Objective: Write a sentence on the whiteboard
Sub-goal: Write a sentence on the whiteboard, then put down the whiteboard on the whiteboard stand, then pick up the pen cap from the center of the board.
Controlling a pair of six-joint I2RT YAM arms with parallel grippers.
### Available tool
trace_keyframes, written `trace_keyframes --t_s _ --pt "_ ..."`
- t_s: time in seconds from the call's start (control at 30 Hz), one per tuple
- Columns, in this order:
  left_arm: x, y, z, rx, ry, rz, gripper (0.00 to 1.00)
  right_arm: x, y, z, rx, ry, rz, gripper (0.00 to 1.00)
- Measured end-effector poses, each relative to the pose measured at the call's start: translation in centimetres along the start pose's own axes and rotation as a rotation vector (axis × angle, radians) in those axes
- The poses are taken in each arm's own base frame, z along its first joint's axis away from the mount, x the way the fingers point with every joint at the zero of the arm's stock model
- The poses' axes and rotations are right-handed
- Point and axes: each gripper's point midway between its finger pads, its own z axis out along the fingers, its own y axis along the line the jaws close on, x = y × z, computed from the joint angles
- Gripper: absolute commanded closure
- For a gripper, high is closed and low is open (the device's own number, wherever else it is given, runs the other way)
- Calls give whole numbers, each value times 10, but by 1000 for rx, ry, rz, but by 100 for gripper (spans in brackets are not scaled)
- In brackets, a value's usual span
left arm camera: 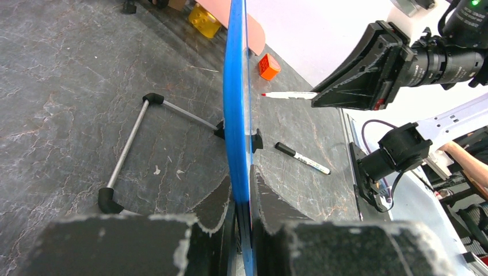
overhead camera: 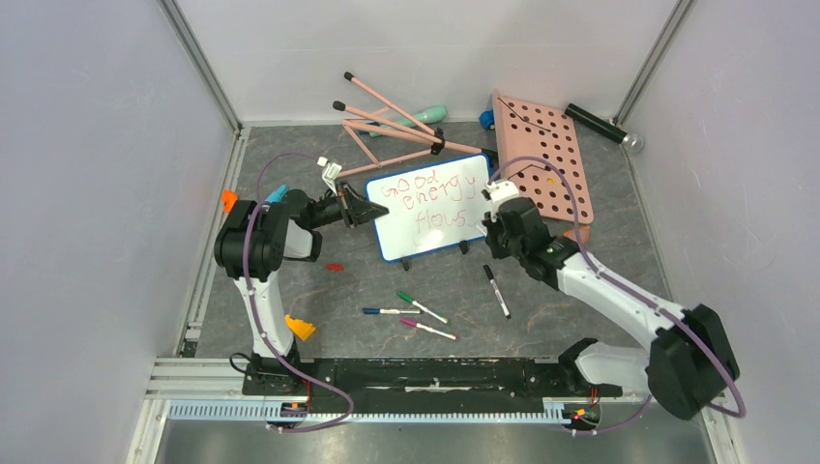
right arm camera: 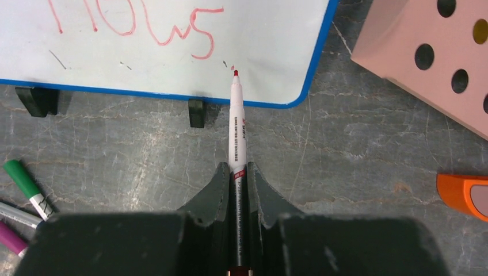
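The whiteboard (overhead camera: 447, 224) stands tilted on its black feet, blue-rimmed, with the sentence (overhead camera: 425, 198) in red letters on three lines. My left gripper (overhead camera: 372, 215) is shut on the board's left edge; in the left wrist view the blue rim (left arm camera: 237, 115) runs between its fingers (left arm camera: 218, 201). My right gripper (right arm camera: 237, 172) is shut on a red marker (right arm camera: 237, 123). The marker's tip sits just past the last letter of the sentence (right arm camera: 138, 23), near the whiteboard's (right arm camera: 270, 46) lower right corner. From the left wrist, the marker (left arm camera: 288, 95) shows a short gap to the board face.
A pink pegboard (overhead camera: 541, 155) lies right of the board, pink sticks (overhead camera: 387, 126) behind it. A black marker (overhead camera: 496, 290) and three coloured markers (overhead camera: 416, 314) lie in front. A red cap (overhead camera: 335, 266), orange pieces (overhead camera: 300, 329) and a black torch (overhead camera: 604, 128) are around.
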Motion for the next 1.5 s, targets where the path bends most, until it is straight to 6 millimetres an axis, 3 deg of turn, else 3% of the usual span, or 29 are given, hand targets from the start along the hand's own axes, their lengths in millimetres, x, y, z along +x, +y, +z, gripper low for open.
trace_keyframes --t_s 0.17,0.2,0.23,0.27,0.53,0.7,1.07,1.33,1.5 --pt "1 2 -1 -4 -1 33 52 10 -4 -18 -10 -49 10 100" --pt "2 2 -1 -5 0 38 35 12 -4 -20 -12 -53 12 100" --pt "2 2 -1 -4 1 42 4 14 -3 -21 -16 -57 14 100" --pt "3 3 -1 -4 2 54 1 16 -4 -22 -18 -59 16 100" --pt "12 1 -5 -12 11 54 0 19 -4 -29 -26 -99 36 100" --pt "9 -12 -11 -50 -21 76 0 19 -5 -36 -29 -131 51 100" --pt "-8 -41 -52 -327 -250 158 0 1 -13 -58 -11 -259 83 100" --pt "-37 -59 -63 -400 -302 153 0 -8 -17 -67 5 -311 95 100" --pt "-78 -73 -83 -590 -369 99 0 -15 -21 -75 14 -357 109 100"
